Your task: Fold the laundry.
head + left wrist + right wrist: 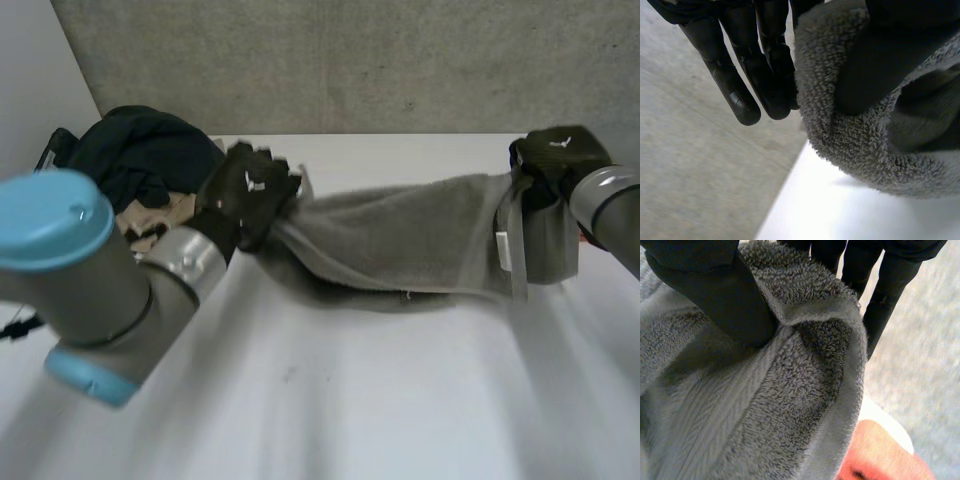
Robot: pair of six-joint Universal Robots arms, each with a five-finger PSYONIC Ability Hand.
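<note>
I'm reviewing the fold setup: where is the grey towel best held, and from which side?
By its short ends, one from each side: the grey towel is long and limp, sagging toward the table between them. The left hand pinches one end, the right hand the other, thumb against fingers.

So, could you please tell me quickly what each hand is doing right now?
Left hand: shut on one end of the grey towel, pinched against the thumb.
Right hand: shut on the grey towel's other end.
</note>
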